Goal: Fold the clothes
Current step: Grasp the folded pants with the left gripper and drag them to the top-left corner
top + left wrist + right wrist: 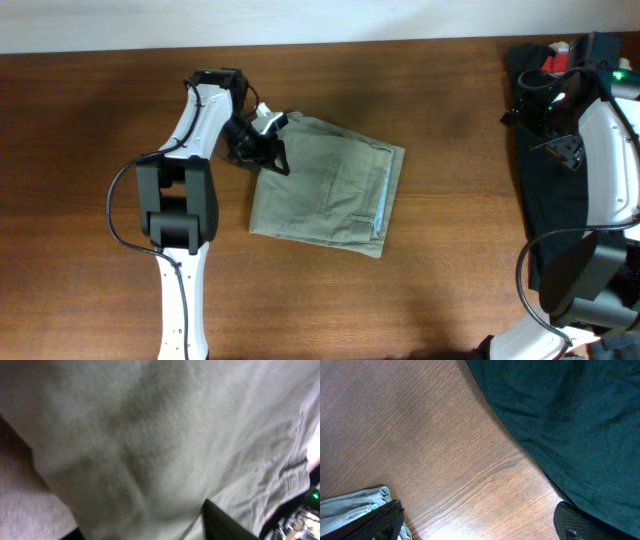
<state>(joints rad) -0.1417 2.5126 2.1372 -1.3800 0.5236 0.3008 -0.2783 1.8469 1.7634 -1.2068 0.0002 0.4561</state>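
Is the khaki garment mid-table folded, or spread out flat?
Folded. The khaki garment lies as a compact rectangle, with layered edges stacked along its right side. The left gripper sits at its top-left corner.

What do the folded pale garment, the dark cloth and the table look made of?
The folded garment: pale khaki-green woven cloth, probably cotton twill, matte; stitched seams and soft creases show. The dark cloth: deep teal fabric, matte, lying in loose folds; fibre unclear. The table: brown wood grain with a slight sheen; possibly veneer or laminate.
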